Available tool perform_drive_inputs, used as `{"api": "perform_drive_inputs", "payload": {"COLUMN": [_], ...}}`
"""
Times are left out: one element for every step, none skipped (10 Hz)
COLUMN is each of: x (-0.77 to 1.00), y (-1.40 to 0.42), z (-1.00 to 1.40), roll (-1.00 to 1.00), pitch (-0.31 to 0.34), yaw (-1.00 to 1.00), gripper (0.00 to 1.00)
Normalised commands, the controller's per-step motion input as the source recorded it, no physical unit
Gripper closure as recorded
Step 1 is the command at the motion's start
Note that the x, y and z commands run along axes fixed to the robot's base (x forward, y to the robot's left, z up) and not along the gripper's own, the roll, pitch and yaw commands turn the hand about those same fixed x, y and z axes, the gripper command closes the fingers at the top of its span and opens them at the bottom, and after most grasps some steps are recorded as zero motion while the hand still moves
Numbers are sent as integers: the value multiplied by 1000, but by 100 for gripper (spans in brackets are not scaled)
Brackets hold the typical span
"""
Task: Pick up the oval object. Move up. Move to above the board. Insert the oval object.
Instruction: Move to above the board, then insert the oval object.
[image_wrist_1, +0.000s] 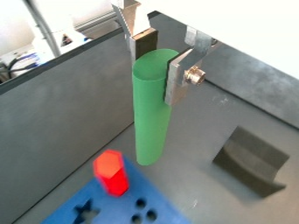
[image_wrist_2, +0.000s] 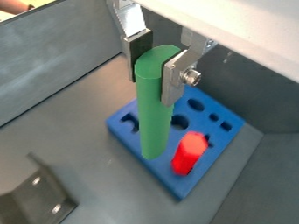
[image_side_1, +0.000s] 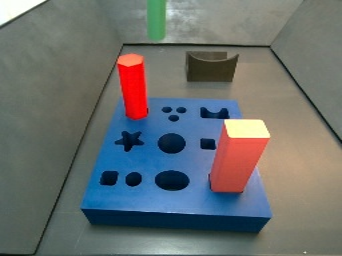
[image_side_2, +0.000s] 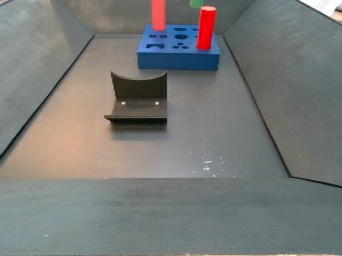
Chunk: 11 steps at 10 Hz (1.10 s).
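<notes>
My gripper (image_wrist_1: 158, 63) is shut on the top of the oval object (image_wrist_1: 152, 118), a long plain green peg that hangs upright between the silver fingers in both wrist views (image_wrist_2: 155, 105). Its lower end is in the air. The gripper also shows in a wrist view (image_wrist_2: 156, 59). In a side view only the peg's lower part (image_side_1: 156, 20) shows, high up beyond the far edge of the blue board (image_side_1: 147, 200); the gripper is out of frame there. The board lies below and beside the peg in both wrist views (image_wrist_1: 105, 214) (image_wrist_2: 126, 122).
A red hexagonal peg (image_side_1: 131, 85) stands at the board's far left corner and a red square block (image_side_1: 238, 155) at its near right. The dark fixture (image_side_1: 210, 65) (image_side_2: 136, 97) stands on the floor beyond the board. Grey sloped walls (image_side_2: 40, 90) enclose the floor.
</notes>
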Motion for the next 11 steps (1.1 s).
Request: {"api": "perform_drive_inputs", "payload": {"x": [101,110,104,98,0,49,403,620,574,117,20], "y": [-1000,-883,-496,-341,-80,-440,-523,-597,-483,-269,-223], "z": [105,104,68,52,-31,-109,-11,-3,-66,-74,-74], "roll": [11,8,10,9,0,104,130,131,109,26,3], "pitch": [121,128,135,126,0,24,83,84,57,0,0], "yaw": [11,12,6,1,0,-63,-20,0,-203,-783,-914], "gripper": [100,100,100,100,100,100,100,100,100,100,100]}}
